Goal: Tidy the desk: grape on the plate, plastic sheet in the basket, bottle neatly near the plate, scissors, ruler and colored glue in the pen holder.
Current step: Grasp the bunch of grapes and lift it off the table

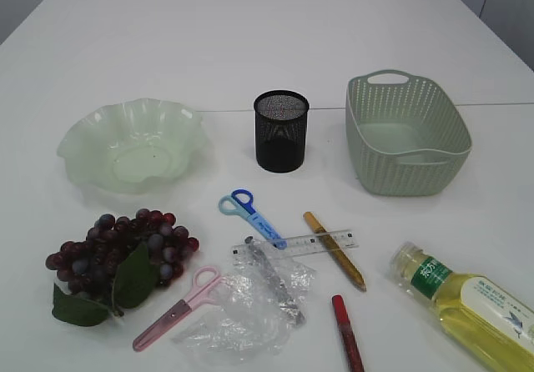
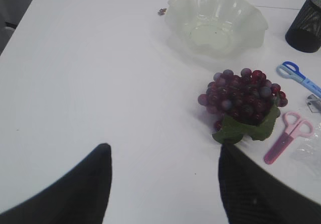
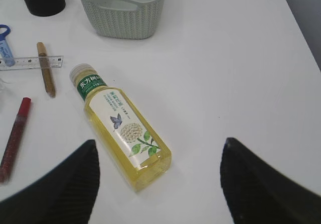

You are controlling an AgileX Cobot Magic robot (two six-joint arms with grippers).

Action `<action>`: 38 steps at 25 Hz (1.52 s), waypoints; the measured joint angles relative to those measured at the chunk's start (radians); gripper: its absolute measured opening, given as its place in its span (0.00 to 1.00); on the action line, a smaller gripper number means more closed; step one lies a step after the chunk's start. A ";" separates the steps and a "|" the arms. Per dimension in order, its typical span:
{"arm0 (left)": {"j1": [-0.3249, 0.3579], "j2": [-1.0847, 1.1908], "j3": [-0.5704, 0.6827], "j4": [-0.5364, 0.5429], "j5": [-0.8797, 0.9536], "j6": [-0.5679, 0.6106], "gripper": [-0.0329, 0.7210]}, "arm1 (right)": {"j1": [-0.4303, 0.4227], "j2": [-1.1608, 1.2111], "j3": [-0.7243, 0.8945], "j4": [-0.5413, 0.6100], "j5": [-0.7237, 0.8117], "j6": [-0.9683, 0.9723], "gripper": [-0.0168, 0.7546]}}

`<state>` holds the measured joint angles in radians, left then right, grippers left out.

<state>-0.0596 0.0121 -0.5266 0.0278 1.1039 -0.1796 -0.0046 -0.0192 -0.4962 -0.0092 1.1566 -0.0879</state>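
Nothing sorted yet; both jaws spread, empty. Next: left gripper (image 2: 163,184) descends onto grape (image 2: 243,96) beside plate (image 2: 175,20), lifts gently.

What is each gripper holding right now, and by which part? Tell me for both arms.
Nothing is held. The left gripper is open over bare table short of the grapes; the right gripper is open above the lying bottle, not touching it.

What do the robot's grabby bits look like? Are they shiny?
Only the fingertips show, in the wrist views. The left tool has two dark, matte black fingers with rounded tips. The right tool matches; its fingers show fine ribbing. No cables or markings are visible.
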 joint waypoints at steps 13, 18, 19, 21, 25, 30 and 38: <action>0.000 0.000 0.000 0.000 0.000 0.000 0.69 | 0.000 0.000 0.000 0.000 0.000 0.000 0.74; 0.000 0.000 0.000 0.000 0.000 0.000 0.67 | 0.000 0.000 0.000 0.000 0.000 0.000 0.74; 0.000 0.000 0.000 0.000 0.000 0.000 0.67 | 0.000 0.000 0.000 0.000 0.000 0.000 0.74; 0.000 0.000 0.000 0.000 0.000 0.000 0.66 | 0.000 0.000 0.000 0.000 0.000 0.000 0.74; 0.000 0.000 0.000 -0.001 0.000 0.000 0.65 | 0.000 0.000 0.000 0.000 0.000 0.000 0.74; 0.000 0.000 0.000 -0.004 0.000 0.000 0.65 | 0.000 0.000 0.000 0.009 0.000 0.000 0.74; 0.000 0.000 0.000 -0.006 0.000 0.000 0.65 | 0.002 0.000 0.000 0.009 0.000 0.010 0.74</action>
<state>-0.0596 0.0121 -0.5266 0.0220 1.1039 -0.1796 -0.0028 -0.0192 -0.4962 0.0000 1.1566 -0.0779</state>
